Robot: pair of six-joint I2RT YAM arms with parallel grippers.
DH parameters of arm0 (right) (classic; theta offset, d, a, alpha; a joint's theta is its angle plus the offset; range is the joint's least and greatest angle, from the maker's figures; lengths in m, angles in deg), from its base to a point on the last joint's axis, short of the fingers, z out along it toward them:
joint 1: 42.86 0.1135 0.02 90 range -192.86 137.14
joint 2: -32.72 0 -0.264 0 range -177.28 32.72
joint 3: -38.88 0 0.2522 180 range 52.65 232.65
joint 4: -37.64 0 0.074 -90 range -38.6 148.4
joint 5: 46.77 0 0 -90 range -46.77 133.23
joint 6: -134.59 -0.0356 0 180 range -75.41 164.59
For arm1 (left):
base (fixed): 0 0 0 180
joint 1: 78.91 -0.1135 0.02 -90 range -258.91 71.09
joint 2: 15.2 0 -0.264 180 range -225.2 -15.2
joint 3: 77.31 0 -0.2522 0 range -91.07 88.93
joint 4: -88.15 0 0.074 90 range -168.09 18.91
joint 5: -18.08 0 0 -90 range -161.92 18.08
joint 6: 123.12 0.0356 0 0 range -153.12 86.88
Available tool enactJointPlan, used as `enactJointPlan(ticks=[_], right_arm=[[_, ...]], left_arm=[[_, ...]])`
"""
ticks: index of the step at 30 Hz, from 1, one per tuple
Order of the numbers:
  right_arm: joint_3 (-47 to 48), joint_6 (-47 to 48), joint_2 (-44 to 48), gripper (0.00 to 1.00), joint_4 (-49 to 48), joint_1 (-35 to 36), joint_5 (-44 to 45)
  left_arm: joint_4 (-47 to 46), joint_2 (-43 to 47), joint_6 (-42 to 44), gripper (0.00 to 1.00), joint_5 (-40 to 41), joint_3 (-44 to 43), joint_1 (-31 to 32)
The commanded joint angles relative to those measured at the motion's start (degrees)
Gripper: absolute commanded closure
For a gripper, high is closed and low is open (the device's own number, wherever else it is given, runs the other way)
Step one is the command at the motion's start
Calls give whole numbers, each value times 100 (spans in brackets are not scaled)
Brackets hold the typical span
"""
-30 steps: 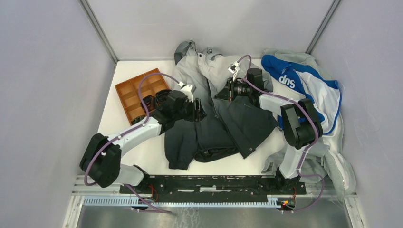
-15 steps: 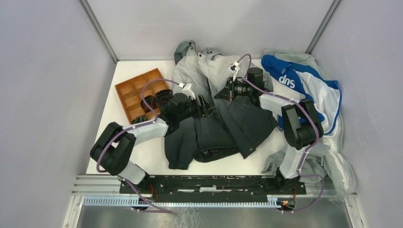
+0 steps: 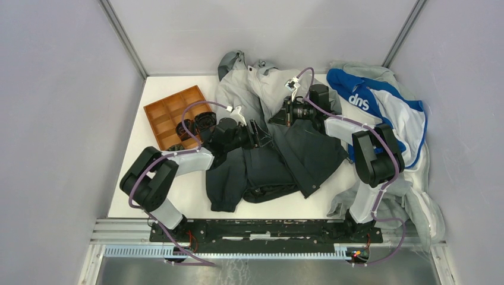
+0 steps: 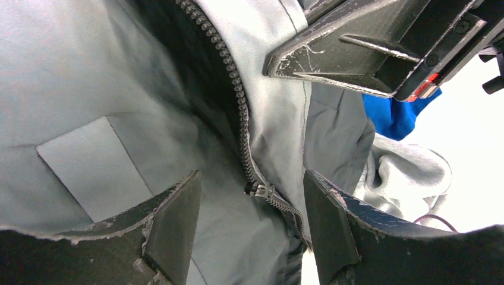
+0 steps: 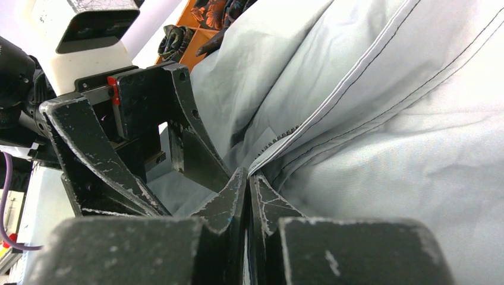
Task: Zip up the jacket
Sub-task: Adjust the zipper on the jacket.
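Fading from grey to black, the jacket [image 3: 297, 148] is pinched by the right gripper [image 5: 247, 176]; the jaws of the left gripper [image 4: 251, 178] are spread wide.

You're looking at smooth matt cloth on the jacket [image 4: 77, 77], a shiny metal zipper pull [image 4: 262, 190], and scuffed black plastic on the left gripper [image 4: 249, 178]

Place: a robot lab test cell.
Walls: plain grey panels [image 3: 53, 119] at 9, 12 and 3 o'clock, joined by aluminium posts [image 3: 123, 38].
Surface: a white table [image 3: 191, 193].
Mounting: a black rail [image 3: 267, 228] at 6 o'clock carries two arm bases [image 3: 356, 222], with purple cables [image 3: 196, 110] exposed.
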State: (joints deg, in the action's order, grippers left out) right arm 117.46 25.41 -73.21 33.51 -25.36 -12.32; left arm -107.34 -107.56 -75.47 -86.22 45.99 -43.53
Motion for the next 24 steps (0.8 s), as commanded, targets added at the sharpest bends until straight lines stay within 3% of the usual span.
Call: enactJointPlan(ticks=[1,19,24], right_arm=[[183,101,253,90,-110,-1,-202],[194,123,251,89,-91,-3,-228],[194,111,246,89,-90,-6,-237]], left_arm=[[-256,-78,-212,30,-233,-82,13],[282,-410,-283,30,-167,-552,5],[449,-564,-248,34,-64,-725,7]])
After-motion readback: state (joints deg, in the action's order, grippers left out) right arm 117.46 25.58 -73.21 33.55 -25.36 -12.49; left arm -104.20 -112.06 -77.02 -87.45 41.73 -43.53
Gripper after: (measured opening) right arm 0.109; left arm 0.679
